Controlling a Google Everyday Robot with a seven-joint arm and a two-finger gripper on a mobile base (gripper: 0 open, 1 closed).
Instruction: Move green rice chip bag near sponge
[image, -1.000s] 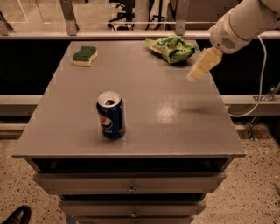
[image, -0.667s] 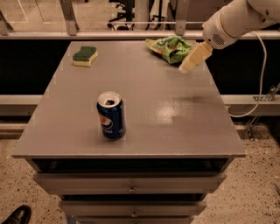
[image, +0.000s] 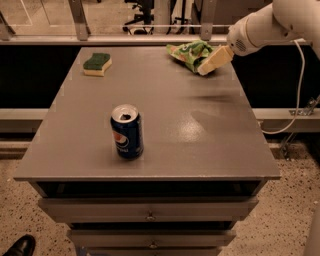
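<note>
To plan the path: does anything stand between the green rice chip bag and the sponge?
Nothing visible does. The gripper is at the green rice chip bag's right edge, the sponge lies far left, and the Pepsi can stands nearer the front, off that line.

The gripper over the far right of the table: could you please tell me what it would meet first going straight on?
The gripper slants downward, and the green rice chip bag lies first in that line, right at its tip. Depth is unclear, so I cannot tell whether they touch.
</note>
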